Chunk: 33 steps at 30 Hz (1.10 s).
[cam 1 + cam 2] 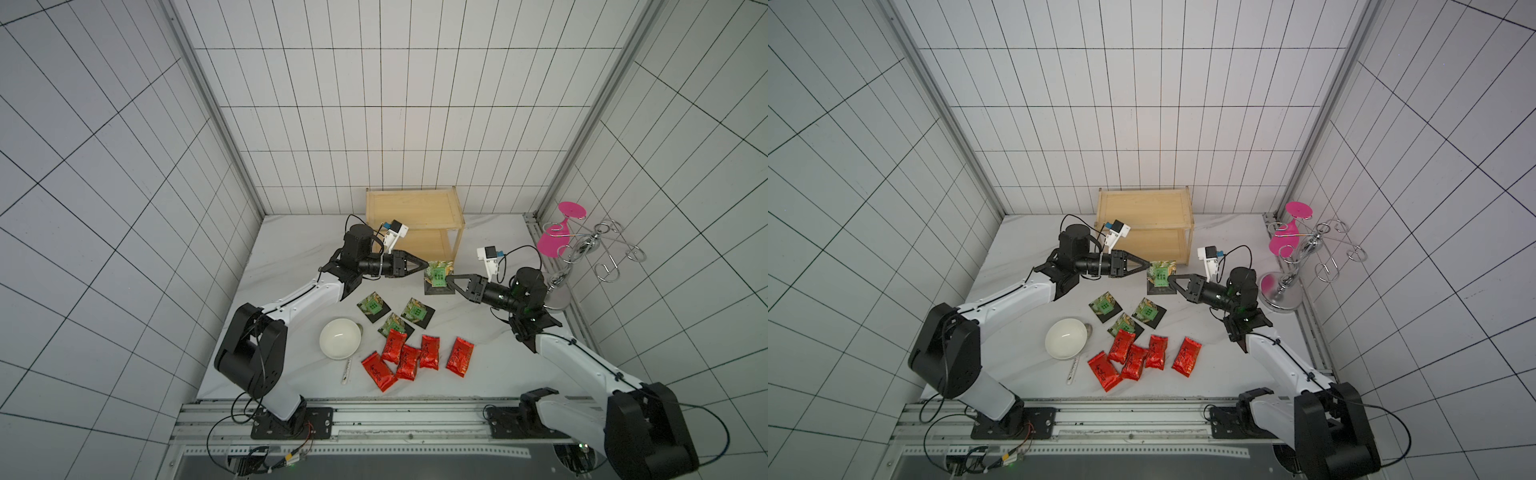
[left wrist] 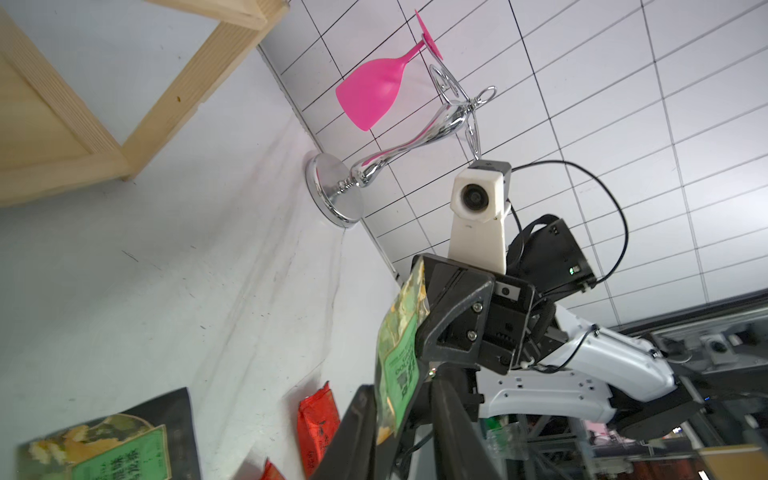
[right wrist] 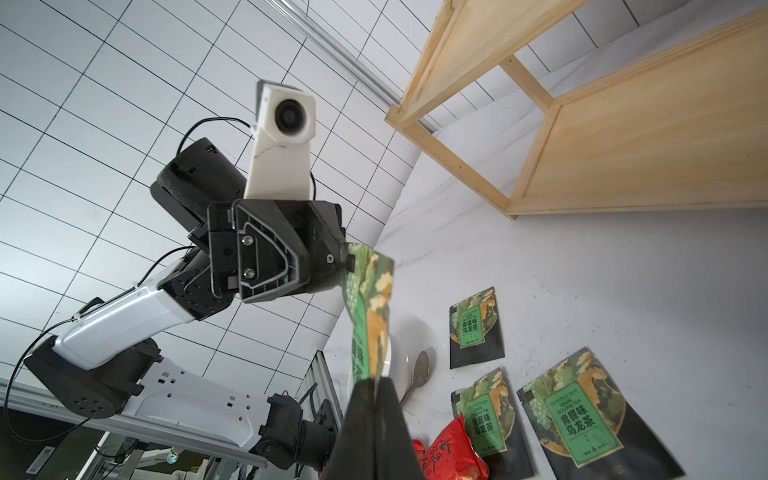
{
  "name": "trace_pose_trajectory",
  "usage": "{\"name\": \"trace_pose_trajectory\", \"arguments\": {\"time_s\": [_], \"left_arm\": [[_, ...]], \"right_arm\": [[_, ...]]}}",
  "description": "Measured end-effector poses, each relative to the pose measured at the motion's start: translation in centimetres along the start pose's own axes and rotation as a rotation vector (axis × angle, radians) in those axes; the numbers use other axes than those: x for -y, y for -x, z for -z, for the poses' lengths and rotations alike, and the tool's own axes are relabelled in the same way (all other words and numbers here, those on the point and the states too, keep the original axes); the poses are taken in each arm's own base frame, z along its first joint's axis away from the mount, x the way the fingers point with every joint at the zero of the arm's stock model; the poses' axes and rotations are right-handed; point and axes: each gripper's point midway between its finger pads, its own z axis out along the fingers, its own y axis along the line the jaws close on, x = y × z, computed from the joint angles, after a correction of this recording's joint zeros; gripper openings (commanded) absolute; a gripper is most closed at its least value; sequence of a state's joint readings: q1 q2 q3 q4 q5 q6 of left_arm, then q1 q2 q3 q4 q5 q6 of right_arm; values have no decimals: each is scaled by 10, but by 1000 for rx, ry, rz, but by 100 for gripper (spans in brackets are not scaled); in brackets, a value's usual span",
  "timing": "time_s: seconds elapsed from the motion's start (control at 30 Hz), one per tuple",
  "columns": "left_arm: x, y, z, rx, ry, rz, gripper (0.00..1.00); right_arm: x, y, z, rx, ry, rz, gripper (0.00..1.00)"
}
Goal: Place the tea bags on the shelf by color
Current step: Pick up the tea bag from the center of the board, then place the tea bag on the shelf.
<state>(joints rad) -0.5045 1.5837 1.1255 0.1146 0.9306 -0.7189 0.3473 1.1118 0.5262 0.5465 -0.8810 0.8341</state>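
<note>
One black tea bag with a green centre (image 1: 437,274) hangs above the table in front of the shelf (image 1: 415,208), between both grippers. My right gripper (image 3: 376,382) is shut on one edge of it. At its opposite edge my left gripper (image 2: 399,411) stands open; the bag's edge lies in the gap against one finger. Both top views show the two grippers tip to tip (image 1: 1148,264) (image 1: 1171,277). Three more black tea bags (image 1: 372,306) (image 1: 417,312) (image 1: 395,324) lie flat on the table. Several red tea bags (image 1: 408,362) lie nearer the front.
A white bowl (image 1: 340,337) sits left of the red bags with a spoon (image 3: 419,370) beside it. A chrome wire stand (image 1: 582,249) holding a pink glass (image 1: 552,243) stands at the right wall. Both boards of the wooden shelf are bare.
</note>
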Motion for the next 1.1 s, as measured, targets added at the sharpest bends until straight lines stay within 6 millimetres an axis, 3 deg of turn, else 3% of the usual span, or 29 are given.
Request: {"name": "trace_pose_trajectory", "arguments": {"time_s": [0.2, 0.37, 0.67, 0.87, 1.1], "left_arm": [[-2, 24, 40, 145, 177, -41, 66], [-7, 33, 82, 287, 349, -77, 68], [-35, 29, 123, 381, 587, -46, 68], [-55, 21, 153, 434, 702, 8, 68], [-60, 20, 171, 487, 773, 8, 68]], "right_arm": [[14, -7, 3, -29, -95, -31, 0], [16, 1, 7, -20, -170, -26, 0], [18, 20, 7, 7, -275, -36, 0], [24, 35, -8, 2, -318, -46, 0], [30, 58, -31, 2, -349, -48, 0]]}}
